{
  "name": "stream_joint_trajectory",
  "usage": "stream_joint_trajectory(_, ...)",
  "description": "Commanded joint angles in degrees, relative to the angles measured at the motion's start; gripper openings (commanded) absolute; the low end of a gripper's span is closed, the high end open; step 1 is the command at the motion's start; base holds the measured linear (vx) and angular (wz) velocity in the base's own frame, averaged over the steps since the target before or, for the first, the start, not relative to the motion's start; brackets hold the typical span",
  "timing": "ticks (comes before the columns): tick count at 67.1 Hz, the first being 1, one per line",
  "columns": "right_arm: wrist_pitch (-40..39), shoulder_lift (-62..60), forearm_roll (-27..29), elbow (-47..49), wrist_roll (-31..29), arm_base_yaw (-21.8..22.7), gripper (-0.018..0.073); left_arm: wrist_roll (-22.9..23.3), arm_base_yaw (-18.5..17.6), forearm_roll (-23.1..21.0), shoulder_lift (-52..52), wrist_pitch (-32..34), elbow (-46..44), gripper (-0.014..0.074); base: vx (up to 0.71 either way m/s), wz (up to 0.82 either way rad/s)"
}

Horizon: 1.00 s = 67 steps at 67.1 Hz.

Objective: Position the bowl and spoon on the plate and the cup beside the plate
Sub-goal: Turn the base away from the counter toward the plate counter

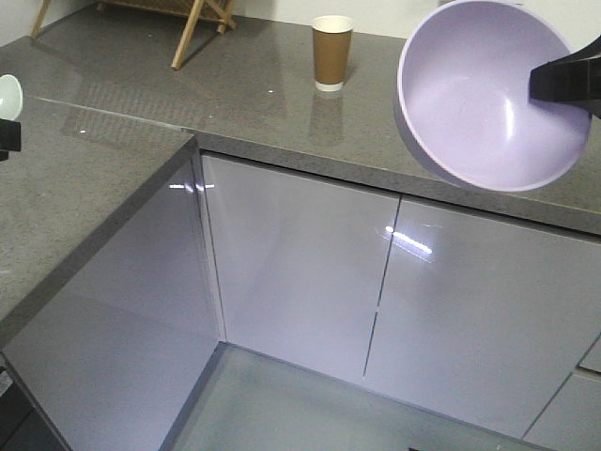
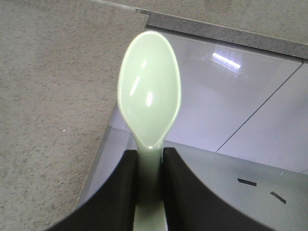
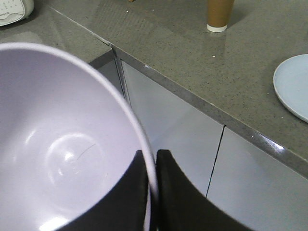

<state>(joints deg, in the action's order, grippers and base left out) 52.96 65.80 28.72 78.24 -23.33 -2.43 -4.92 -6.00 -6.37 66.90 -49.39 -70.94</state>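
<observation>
In mid-air by the counter (image 1: pixel 235 85), the spoon (image 2: pixel 150 96) is clamped by its handle in the left gripper (image 2: pixel 150 159), head pointing straight outward; the bowl (image 3: pixel 62 144) is pinched at its rim by the right gripper (image 3: pixel 150 161).

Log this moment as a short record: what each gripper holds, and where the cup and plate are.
left gripper: shut on the handle of the spoon, held in the air
right gripper: shut on the rim of the bowl, held in the air and tilted
cup: upright on the countertop, apart from the plate
plate: on the countertop, partly out of frame, visible part bare
task state: bowl and spoon not yet on the plate
</observation>
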Motion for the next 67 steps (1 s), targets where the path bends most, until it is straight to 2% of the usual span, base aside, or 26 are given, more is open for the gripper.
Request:
stream_joint_trajectory(1,-3.43,-1.14,1.51,1.79,-0.39,0.35,-0.0004,0.57,-0.21,-0.79,-1.02,3.30,-1.32,-0.0006,0.00,-0.20)
stream_joint_trajectory(67,-3.50,-1.14,1.51,1.79,-0.39,0.35,-0.0004,0.57,-0.21,-0.79,-1.02,3.30,-1.32,-0.0006,-0.01,-0.19)
